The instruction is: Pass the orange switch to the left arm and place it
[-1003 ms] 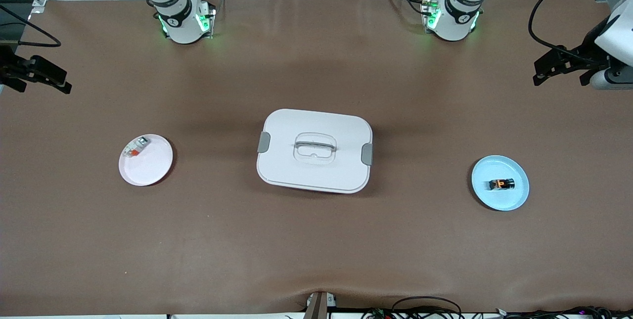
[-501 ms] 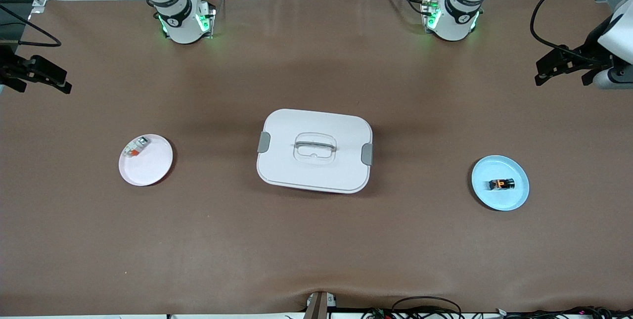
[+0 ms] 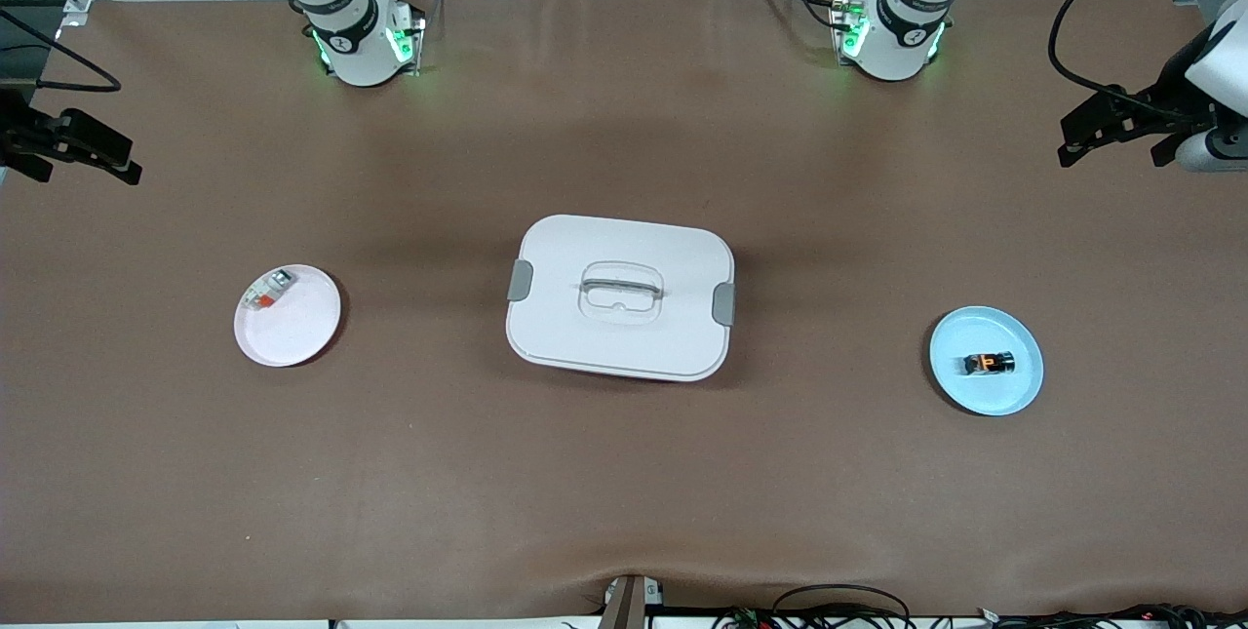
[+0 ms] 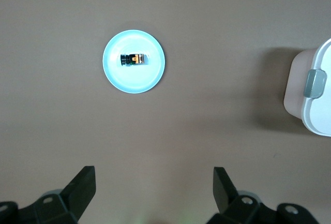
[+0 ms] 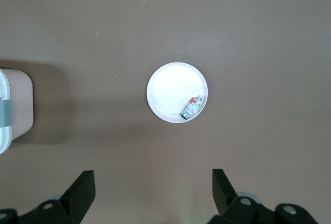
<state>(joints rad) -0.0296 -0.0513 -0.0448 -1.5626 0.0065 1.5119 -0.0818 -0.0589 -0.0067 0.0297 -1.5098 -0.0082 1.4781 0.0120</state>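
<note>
Both pincers hung spread wide and holding nothing, up at the table's two ends: the left gripper (image 3: 1111, 127) and right gripper (image 3: 73, 146), well clear of the lidded white box (image 3: 620, 295). Toward the left arm's end from that box, a black switch lit orange (image 3: 990, 363) lay on a pale blue plate (image 3: 1014, 395). Toward the right arm's end, an orange-tabbed switch (image 3: 267, 290) sat at the rim of a white plate (image 3: 297, 332), perhaps awaiting pickup.
</note>
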